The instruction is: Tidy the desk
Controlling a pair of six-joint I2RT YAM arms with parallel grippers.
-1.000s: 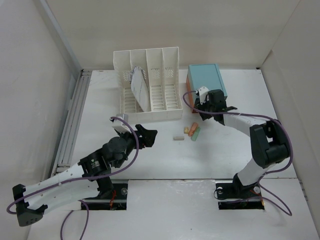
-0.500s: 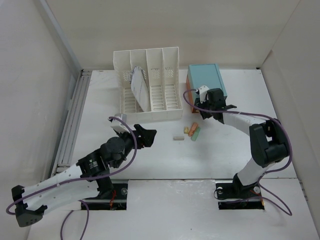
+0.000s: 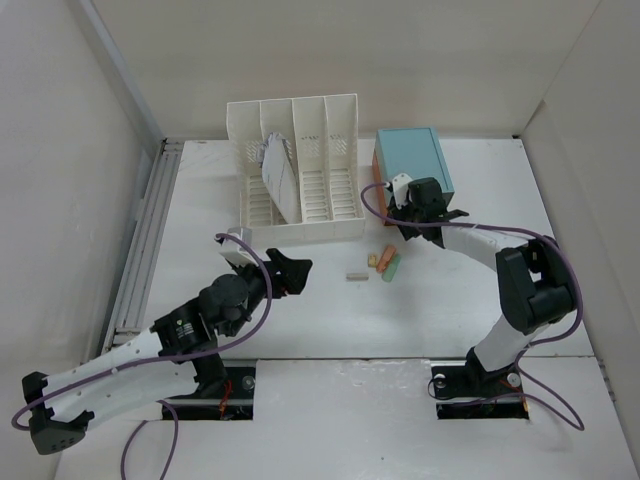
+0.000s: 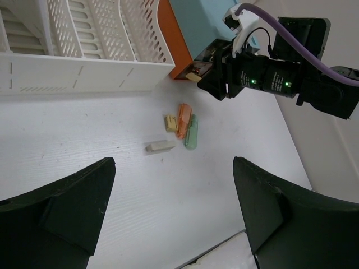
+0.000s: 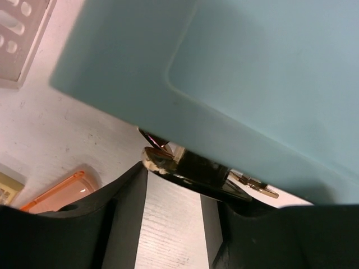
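White desk (image 3: pixel 200 225) beneath left hand (image 3: pixel 296 272)

Left hand (image 4: pixel 174 208) hovers, fingers spread wide; right hand (image 5: pixel 178 182), arm stretched forward, has fingers partly apart.

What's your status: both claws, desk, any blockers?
Left claw open, empty, above desk. Right claw at teal box front, grip unclear. Four small items loose mid-desk; nothing blocking them.
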